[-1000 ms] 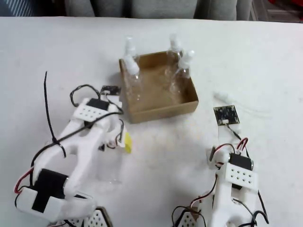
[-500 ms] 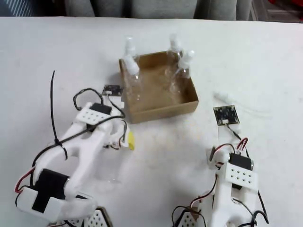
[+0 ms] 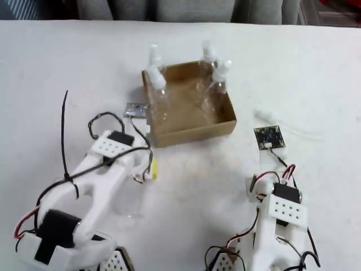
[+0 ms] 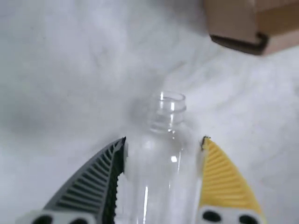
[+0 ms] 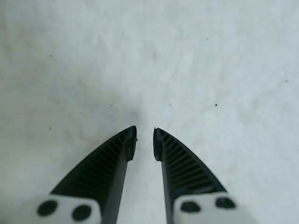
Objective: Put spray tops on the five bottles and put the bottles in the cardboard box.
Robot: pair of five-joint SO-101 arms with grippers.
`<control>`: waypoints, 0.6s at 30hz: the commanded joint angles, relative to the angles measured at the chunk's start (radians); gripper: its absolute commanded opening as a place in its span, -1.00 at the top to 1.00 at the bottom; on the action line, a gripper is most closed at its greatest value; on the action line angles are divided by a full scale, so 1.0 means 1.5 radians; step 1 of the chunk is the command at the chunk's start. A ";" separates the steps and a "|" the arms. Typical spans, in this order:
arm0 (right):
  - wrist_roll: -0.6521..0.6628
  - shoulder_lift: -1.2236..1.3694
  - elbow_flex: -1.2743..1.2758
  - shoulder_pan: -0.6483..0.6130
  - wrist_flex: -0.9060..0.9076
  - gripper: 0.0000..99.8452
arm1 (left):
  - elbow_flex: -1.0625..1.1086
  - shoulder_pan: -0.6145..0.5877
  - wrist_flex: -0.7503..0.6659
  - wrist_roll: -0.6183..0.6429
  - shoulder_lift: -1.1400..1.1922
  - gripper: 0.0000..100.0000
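Observation:
My left gripper [image 4: 164, 140] is shut on a clear bottle [image 4: 163, 154] with no spray top. The bottle's open neck points toward a corner of the cardboard box [image 4: 252, 25]. From above, the left gripper [image 3: 148, 169] hangs just in front of the cardboard box [image 3: 194, 131], near its left corner. Several bottles with white spray tops stand inside the box, among them one [image 3: 158, 93] at the left wall and one [image 3: 217, 84] at the right. A loose spray top [image 3: 264, 116] with its thin tube lies on the table right of the box. My right gripper [image 5: 145, 135] is slightly open over bare table with nothing in it.
The right arm [image 3: 285, 210] sits folded at the near right of the white table [image 3: 316, 68]. A black cable tie [image 3: 63, 135] sticks up from the left arm. Chairs stand beyond the table's far edge.
The left arm's wrist has drawn back a little toward the near edge, with the bottle still held. The right arm has not moved.

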 commanded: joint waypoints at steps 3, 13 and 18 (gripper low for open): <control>0.007 -0.006 -0.004 0.007 -0.009 0.94 | 0.019 0.013 -0.025 0.005 -0.006 0.96; 0.007 -0.006 -0.004 0.007 -0.009 0.94 | -0.069 -0.020 0.087 -0.033 -0.011 0.66; 0.007 -0.006 -0.004 0.007 -0.009 0.94 | -0.076 -0.030 0.111 -0.040 -0.010 0.50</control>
